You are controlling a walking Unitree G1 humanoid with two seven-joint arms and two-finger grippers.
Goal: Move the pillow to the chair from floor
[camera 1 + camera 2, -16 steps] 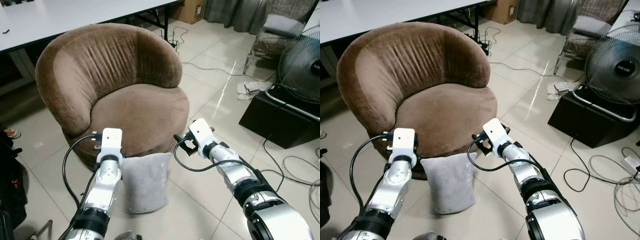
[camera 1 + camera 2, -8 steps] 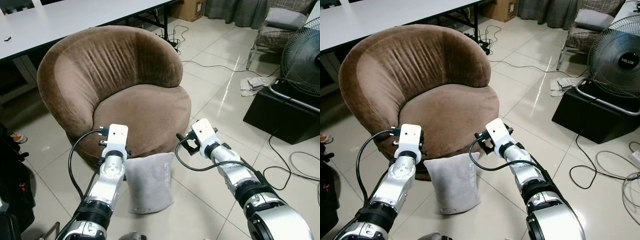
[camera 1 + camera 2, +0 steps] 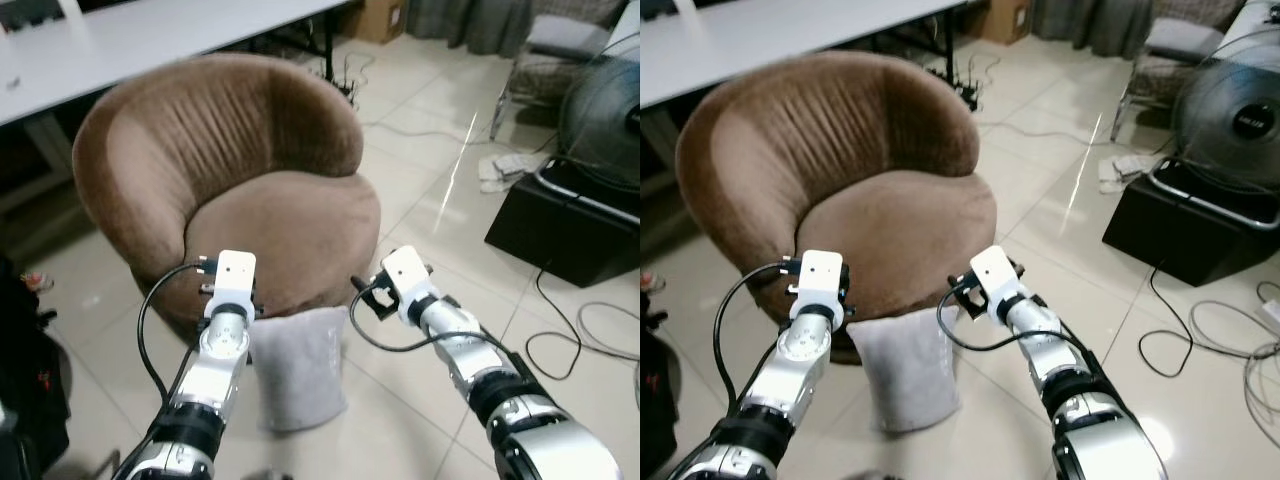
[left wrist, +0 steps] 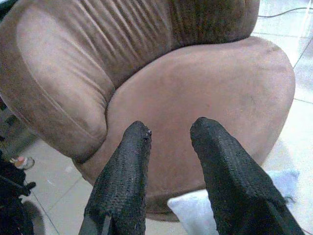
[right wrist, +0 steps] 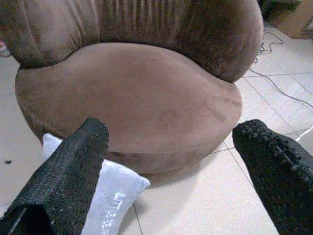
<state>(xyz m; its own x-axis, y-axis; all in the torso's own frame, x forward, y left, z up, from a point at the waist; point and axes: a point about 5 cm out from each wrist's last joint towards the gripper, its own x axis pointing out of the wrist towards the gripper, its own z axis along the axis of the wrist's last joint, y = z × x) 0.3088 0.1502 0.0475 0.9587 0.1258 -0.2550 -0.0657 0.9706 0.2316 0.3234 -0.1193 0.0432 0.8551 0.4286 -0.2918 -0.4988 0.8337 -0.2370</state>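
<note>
A grey pillow [image 3: 300, 368] stands on the tiled floor, leaning against the front of the round brown chair [image 3: 262, 208]. My left gripper [image 4: 171, 129] hovers just above the pillow's left top corner, open by a narrow gap with nothing between its fingers. My right gripper [image 5: 173, 129] is beside the pillow's right top corner, open wide and empty. In the left wrist view a corner of the pillow [image 4: 193, 209] lies below the fingers. The right wrist view has the pillow [image 5: 106, 195] under its one finger [image 5: 78, 166], in front of the chair seat [image 5: 142, 98].
A white table [image 3: 130, 40] runs behind the chair. At the right stands a black box [image 3: 560, 225] with a fan [image 3: 605, 110] on it. Cables [image 3: 590, 330] trail over the floor at the right. A dark bag [image 3: 20, 360] sits at the left edge.
The whole picture has shifted slightly and turned blurry, so the camera moved. Both grippers keep their places beside the pillow's top corners.
</note>
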